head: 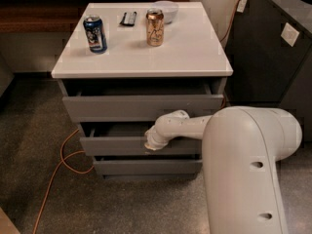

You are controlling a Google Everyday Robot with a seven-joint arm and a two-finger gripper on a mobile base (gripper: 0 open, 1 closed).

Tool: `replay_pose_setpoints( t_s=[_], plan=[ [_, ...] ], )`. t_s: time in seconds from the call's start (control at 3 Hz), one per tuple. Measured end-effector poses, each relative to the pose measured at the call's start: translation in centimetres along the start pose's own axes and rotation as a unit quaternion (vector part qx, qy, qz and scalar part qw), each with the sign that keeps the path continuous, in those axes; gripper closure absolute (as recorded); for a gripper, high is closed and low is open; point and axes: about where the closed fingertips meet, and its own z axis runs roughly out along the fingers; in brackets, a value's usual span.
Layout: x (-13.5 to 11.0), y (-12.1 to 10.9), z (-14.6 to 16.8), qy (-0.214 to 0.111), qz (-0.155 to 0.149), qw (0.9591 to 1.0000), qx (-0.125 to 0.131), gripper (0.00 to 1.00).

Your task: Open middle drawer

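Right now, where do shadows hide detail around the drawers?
Camera view: dark shadow fills the gap under the tabletop and the opening inside the middle drawer; the gripper, at that drawer's front, is evenly lit.

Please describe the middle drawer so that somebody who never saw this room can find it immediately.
Find the white-topped cabinet; it has three grey drawer fronts. The middle drawer is the second front, pulled slightly out, with the robot's gripper against its front. The uppermost front is taller, and the lowest front is the shortest.
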Motion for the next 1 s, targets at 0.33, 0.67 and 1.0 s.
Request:
replay_pose_setpoints(
  t_s=[0.33,0.67,1.0],
  plan=[
    [-0.48,1.21,-0.27,-0.014,0.01,0.9998,-0.013,0.86],
    [-0.59,1.13,-0.52,-0.014,0.01,0.9998,-0.013,0.54],
    [-0.59,1.13,-0.52,-0.014,0.01,0.9998,-0.013,0.32]
  ],
)
